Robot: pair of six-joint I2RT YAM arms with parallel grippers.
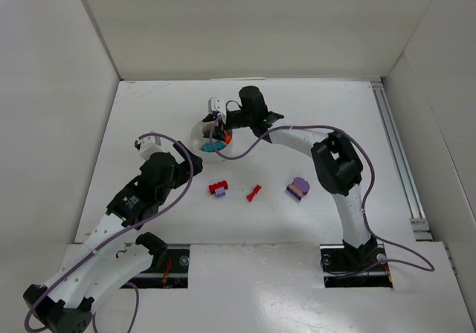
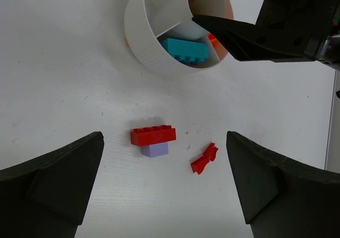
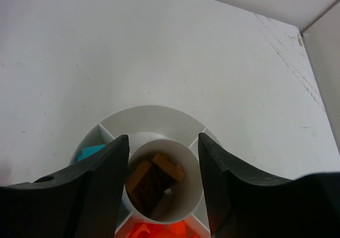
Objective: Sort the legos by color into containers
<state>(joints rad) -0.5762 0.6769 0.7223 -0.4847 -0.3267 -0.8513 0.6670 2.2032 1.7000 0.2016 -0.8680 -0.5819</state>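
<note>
The white divided dish [image 1: 202,131] stands at the table's middle back. It holds a teal brick [image 2: 186,50] and orange bricks [image 3: 159,231] in its outer sections, and tan bricks [image 3: 159,177] in its centre cup. My right gripper [image 3: 162,142] is open and empty just above the dish, its jaws on either side of the centre cup; it also shows in the top view [image 1: 223,128]. A red brick on a purple brick [image 1: 218,189], a small red piece [image 1: 254,192] and a purple-and-tan piece [image 1: 298,188] lie on the table. My left gripper [image 2: 164,163] is open and empty in the air left of the red brick [image 2: 153,136].
White walls enclose the table on the left, back and right. A metal rail [image 1: 398,154] runs along the right edge. The right arm [image 1: 338,169] reaches over the table behind the purple-and-tan piece. The small red piece [image 2: 204,159] lies right of the red brick.
</note>
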